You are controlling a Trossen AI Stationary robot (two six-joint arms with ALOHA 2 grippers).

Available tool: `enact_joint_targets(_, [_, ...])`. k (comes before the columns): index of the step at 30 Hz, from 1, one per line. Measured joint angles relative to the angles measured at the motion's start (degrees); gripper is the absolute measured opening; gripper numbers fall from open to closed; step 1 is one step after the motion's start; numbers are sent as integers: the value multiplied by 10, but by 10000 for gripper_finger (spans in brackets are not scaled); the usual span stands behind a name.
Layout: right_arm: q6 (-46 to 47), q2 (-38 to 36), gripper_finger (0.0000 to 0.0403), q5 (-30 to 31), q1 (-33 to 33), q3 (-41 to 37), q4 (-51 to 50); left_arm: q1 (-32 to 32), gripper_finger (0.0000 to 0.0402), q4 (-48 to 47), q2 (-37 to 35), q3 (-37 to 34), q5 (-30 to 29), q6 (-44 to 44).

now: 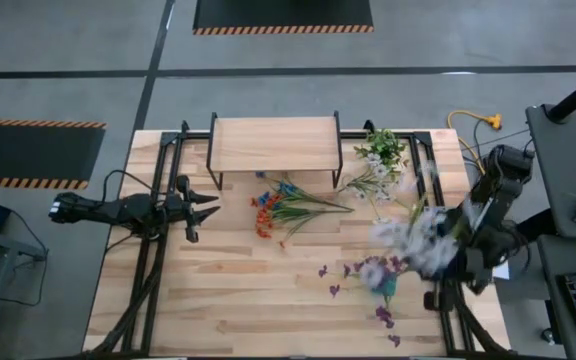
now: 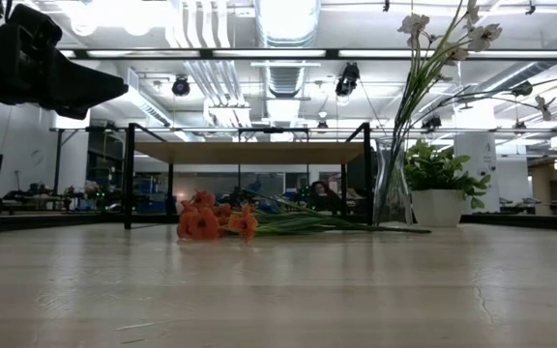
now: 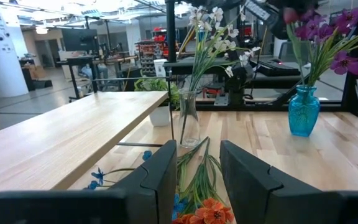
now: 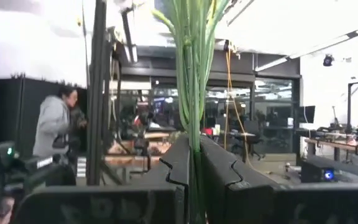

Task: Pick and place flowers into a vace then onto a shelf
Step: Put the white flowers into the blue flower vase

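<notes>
Glass and blue: 2 vases [image 3: 189,118] [image 3: 304,110], 1 wooden shelf [image 1: 276,144].

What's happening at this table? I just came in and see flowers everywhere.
The robot is sorting artificial flowers into vases. The right gripper is shut on a bunch of green stems, held up at the table's right side near the blue vase of purple flowers. The left gripper waits open at the left, pointed at the orange and blue flowers lying in front of the shelf. A clear vase already holds white flowers. Nothing stands on the shelf yet.
</notes>
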Motion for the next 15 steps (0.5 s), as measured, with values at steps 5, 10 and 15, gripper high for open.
enact_joint_targets(5, [19,-80,11,40,-21,1,-129,0,107,0,0,0,0,0])
enact_joint_targets(10, [74,-128,11,49,-37,37,-291,0,107,0,0,0,0,0])
enact_joint_targets(15, [129,-146,11,60,-59,39,-372,0,107,34,0,-3,-1,-32])
